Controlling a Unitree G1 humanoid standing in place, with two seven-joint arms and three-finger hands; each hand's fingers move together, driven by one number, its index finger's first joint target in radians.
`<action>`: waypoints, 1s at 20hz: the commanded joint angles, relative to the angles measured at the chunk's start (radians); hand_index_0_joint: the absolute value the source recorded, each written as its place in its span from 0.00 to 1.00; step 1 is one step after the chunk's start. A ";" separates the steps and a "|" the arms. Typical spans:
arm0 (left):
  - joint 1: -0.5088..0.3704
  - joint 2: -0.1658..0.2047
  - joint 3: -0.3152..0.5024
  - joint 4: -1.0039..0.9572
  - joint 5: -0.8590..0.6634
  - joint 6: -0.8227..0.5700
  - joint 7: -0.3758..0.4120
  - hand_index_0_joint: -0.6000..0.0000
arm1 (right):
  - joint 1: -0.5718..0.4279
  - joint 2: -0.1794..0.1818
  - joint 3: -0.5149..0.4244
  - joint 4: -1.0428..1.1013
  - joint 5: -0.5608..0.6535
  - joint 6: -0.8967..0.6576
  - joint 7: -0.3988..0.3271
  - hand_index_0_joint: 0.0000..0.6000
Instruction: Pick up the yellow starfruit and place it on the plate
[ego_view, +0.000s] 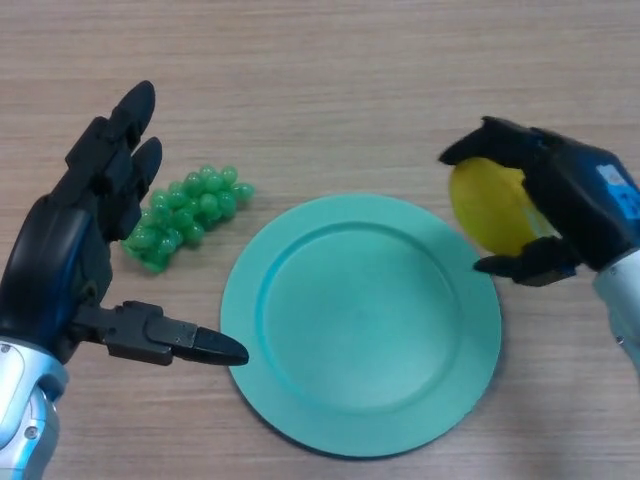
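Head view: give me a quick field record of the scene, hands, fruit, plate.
surface: wooden table
plate: teal plate, centre of view, nothing on it
starfruit: yellow starfruit, held in right hand, over the plate's right rim
right hand: right hand, fingers and thumb curled round the starfruit
left hand: left hand, fingers straight, thumb pointing at the plate, holding nothing
grapes: green grapes, on the table left of the plate, beside the left hand
task state: starfruit picked up, not yet on the plate

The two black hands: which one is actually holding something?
The right hand: its fingers curl round the yellow starfruit beside the plate. The left hand is open and empty.
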 joint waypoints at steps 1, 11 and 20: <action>-0.024 0.022 0.044 -0.047 -0.038 -0.142 0.032 1.00 | 0.003 0.037 0.022 -0.138 0.139 0.000 0.013 1.00; -0.018 0.027 0.063 -0.045 -0.054 -0.149 0.032 1.00 | 0.161 0.070 0.281 -0.257 0.300 0.254 0.030 0.75; -0.001 0.010 0.028 -0.053 -0.027 -0.176 0.053 1.00 | 0.115 0.070 0.197 -0.317 0.219 0.252 -0.044 0.00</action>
